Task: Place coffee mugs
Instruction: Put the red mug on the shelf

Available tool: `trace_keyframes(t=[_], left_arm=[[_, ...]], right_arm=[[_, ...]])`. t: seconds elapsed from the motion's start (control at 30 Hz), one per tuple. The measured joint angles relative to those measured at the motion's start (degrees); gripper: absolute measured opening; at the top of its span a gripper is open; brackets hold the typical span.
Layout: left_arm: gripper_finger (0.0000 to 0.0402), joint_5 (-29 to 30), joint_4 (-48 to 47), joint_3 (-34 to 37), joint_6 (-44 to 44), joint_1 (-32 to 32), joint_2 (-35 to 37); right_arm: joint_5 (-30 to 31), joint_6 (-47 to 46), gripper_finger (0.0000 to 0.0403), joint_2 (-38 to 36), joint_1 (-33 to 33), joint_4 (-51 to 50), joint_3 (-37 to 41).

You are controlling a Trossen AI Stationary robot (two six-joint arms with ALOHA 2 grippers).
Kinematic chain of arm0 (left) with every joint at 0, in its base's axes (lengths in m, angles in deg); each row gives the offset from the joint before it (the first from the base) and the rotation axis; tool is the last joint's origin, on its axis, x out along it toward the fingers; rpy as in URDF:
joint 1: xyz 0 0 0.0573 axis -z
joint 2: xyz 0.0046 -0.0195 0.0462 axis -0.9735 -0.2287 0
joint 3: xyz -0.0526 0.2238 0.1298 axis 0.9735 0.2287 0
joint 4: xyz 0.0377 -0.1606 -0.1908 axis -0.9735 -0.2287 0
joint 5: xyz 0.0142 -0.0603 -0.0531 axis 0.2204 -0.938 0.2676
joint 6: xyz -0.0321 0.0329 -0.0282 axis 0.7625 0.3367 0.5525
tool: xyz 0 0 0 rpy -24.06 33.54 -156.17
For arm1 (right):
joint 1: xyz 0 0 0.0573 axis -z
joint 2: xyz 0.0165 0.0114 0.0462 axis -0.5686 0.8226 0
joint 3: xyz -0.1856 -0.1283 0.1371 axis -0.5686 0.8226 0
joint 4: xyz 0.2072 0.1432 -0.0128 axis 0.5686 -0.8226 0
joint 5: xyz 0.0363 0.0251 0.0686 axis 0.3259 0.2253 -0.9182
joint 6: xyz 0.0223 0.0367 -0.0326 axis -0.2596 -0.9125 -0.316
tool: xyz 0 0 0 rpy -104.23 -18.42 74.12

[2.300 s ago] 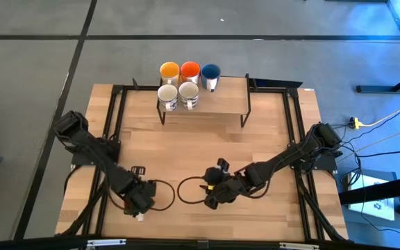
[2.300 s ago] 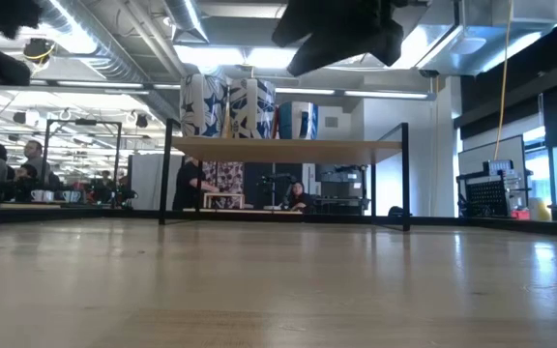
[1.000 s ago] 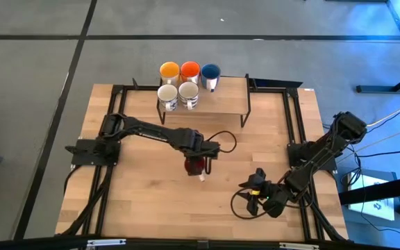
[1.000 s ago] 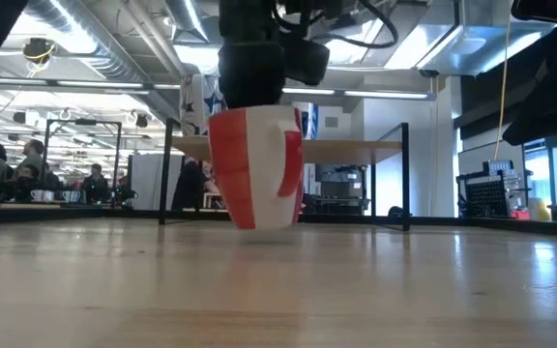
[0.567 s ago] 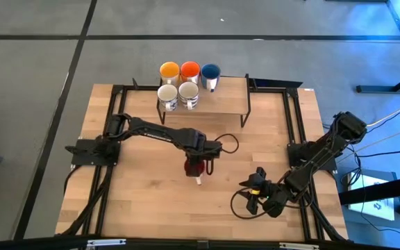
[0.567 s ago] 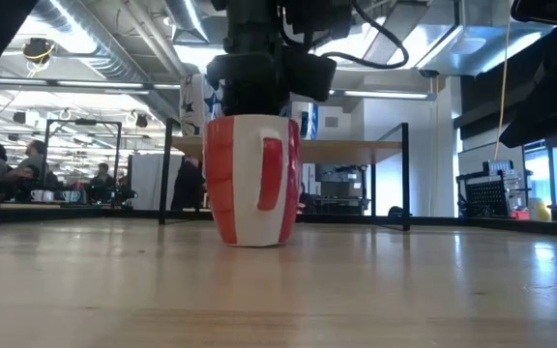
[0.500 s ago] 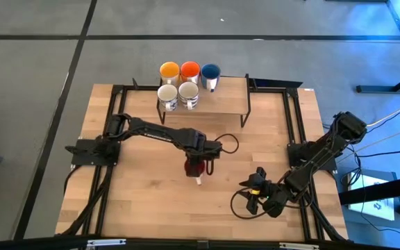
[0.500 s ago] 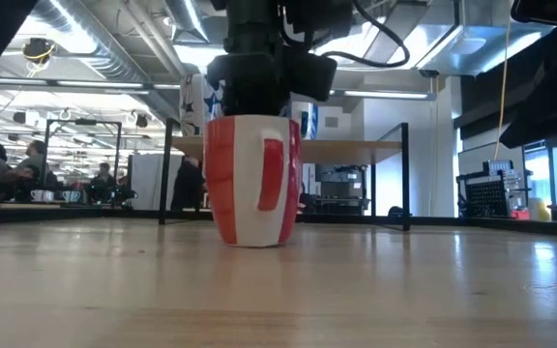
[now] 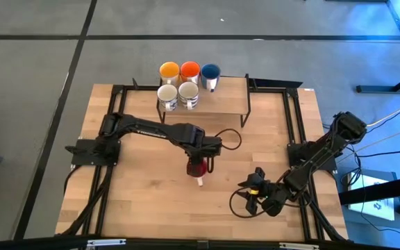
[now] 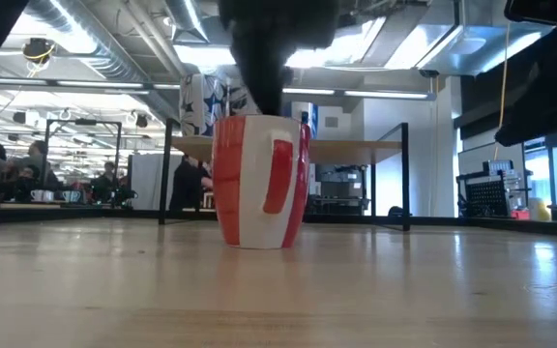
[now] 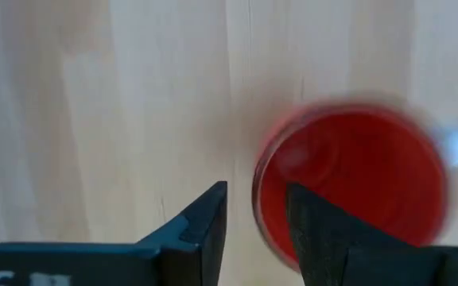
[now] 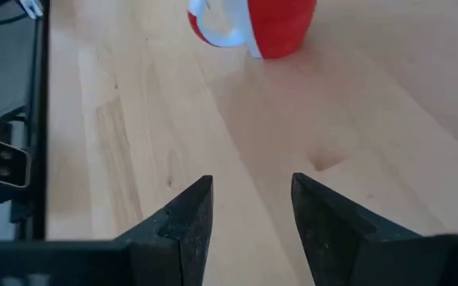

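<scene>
Glossy red-and-white ceramic, the round red mug (image 9: pixel 197 169) stood upright mid-table on pale wood planks (image 9: pixel 151 201). The left gripper (image 11: pixel 254 230) hung above it, fingers parted astride the rim. The right gripper (image 12: pixel 249 218) waited open nearby.

The tabletop (image 9: pixel 151 201) is pale wood in butted planks, smooth with a faint sheen and visible grain. The red mug (image 10: pixel 259 182) looks like glazed ceramic, glossy red with a white band and handle, its inside a shiny red. The raised shelf (image 9: pixel 217 104) has the same light wood on thin black metal legs. The left gripper's fingers (image 11: pixel 205 230) are matt black plastic, like the right gripper's fingers (image 12: pixel 183 224).
</scene>
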Motion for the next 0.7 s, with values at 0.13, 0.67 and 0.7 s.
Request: trace_keyframes(t=[0.13, 0.67, 0.7], left_arm=[[0.0122, 0.38, -3.66, -6.1, 1.97, 1.25, 1.13], [0.0122, 13.85, 5.74, 10.52, 20.54, 16.89, 25.76], [0.0121, 14.26, 8.2, 12.96, 22.5, 17.71, 27.68]], right_arm=[[-1.69, 6.0, 0.0161, 0.0, 2.04, 2.08, 0.02], [-15.49, 34.98, 0.0273, 11.98, 14.58, 31.59, 0.11], [-15.5, 36.53, 0.028, 13.05, 14.56, 34.04, 0.11]])
